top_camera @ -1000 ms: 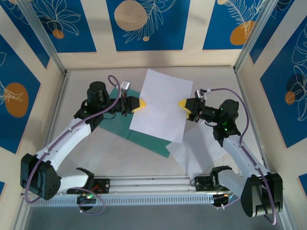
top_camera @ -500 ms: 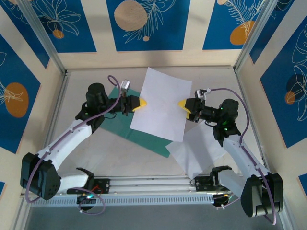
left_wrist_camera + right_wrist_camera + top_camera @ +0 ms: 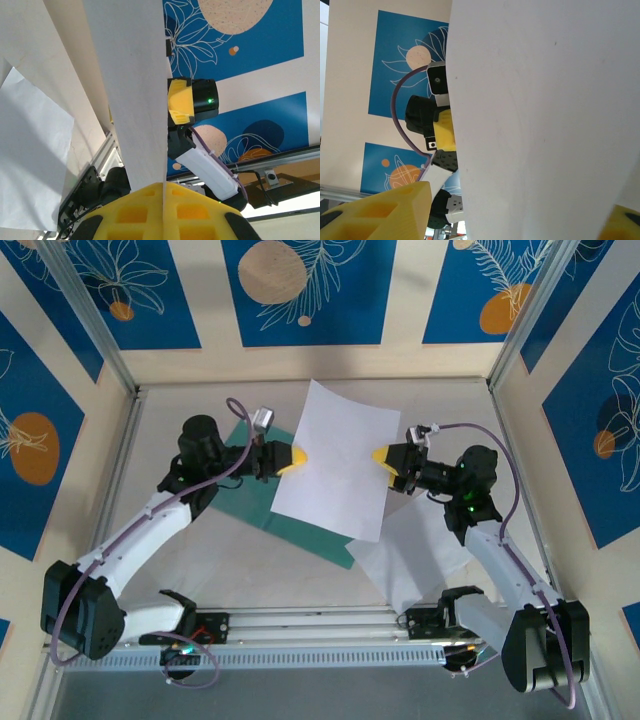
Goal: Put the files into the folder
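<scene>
One of the files, a white sheet (image 3: 335, 460), hangs in the air over the middle of the table. My left gripper (image 3: 293, 459) is shut on its left edge; in the left wrist view the yellow pads (image 3: 145, 212) meet on the sheet (image 3: 135, 100). My right gripper (image 3: 383, 457) is open at the sheet's right edge, and its fingers (image 3: 395, 212) stand apart on either side of the paper (image 3: 545, 115). A second file (image 3: 410, 560) lies flat at the front right. The green folder (image 3: 300, 525) lies flat beneath the raised sheet, mostly covered.
Metal frame posts and blue-patterned wall panels (image 3: 300, 290) close in the table on three sides. A rail (image 3: 320, 625) runs along the near edge between the arm bases. Bare table (image 3: 200, 570) lies at the front left.
The left arm has shifted slightly and the held sheet bows a little more. Both grippers stay at the sheet's edges.
</scene>
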